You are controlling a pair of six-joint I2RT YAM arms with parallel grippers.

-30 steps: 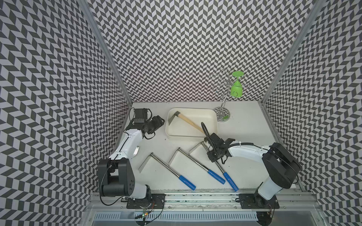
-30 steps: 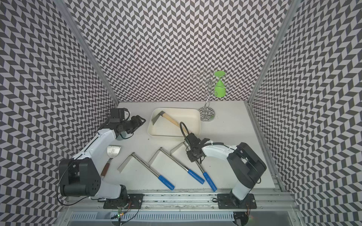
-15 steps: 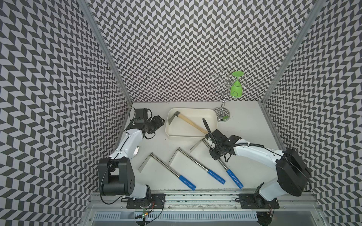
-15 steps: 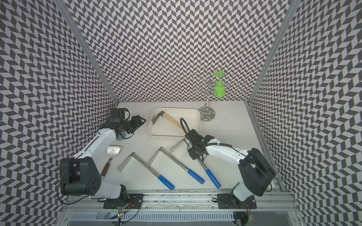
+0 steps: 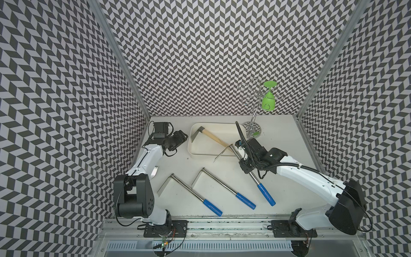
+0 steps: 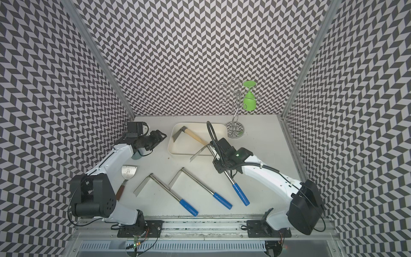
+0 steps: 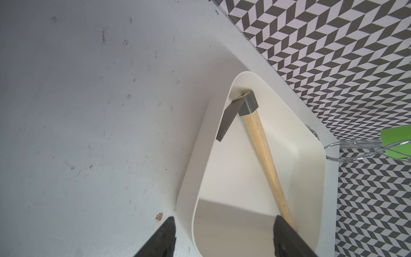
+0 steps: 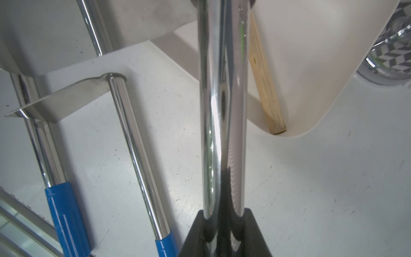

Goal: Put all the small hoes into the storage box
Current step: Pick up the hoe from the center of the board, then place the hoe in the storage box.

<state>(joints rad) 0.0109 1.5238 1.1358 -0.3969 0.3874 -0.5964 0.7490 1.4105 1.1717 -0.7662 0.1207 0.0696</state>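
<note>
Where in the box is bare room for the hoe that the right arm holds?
Bare: the box floor between the wooden hoe and the near wall; also the far corner toward the rack. Crowded: the table in front, where a hoe lies beside a second hoe.

Materials and finish, bench items
The steel hoe (image 8: pixel 222 111): mirror-bright shaft, glossy blue plastic grip (image 5: pixel 265 197); storage box (image 7: pixel 300 138) smooth matt cream plastic; wooden handle (image 7: pixel 264 151) bare, pale; table (image 7: pixel 89 111) matt, scuffed.

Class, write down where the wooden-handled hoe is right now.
In both top views the wooden-handled hoe lies diagonally inside the storage box at the table's back, its grey head in the corner nearest the left gripper.
</note>
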